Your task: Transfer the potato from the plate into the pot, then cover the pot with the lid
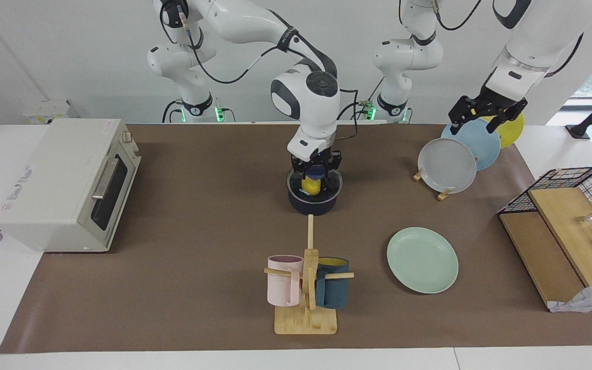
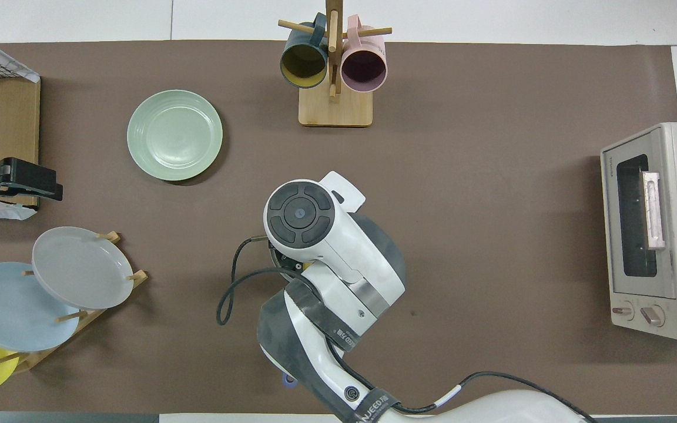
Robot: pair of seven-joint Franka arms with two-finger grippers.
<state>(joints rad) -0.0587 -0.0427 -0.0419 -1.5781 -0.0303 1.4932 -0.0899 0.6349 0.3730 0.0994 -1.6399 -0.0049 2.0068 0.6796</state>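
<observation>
The dark navy pot stands mid-table, near the robots. The yellow potato shows inside it through the clear glass lid, which lies level at the pot's rim. My right gripper points straight down, shut on the lid's blue knob. In the overhead view the right arm hides pot, lid and potato. The mint-green plate lies bare, farther from the robots, toward the left arm's end. My left gripper waits open in the air over the plate rack.
A wooden mug stand with a pink and a teal mug is farther out than the pot. Grey, blue and yellow plates stand in a rack. A toaster oven sits at the right arm's end; a wire basket with boards at the left arm's end.
</observation>
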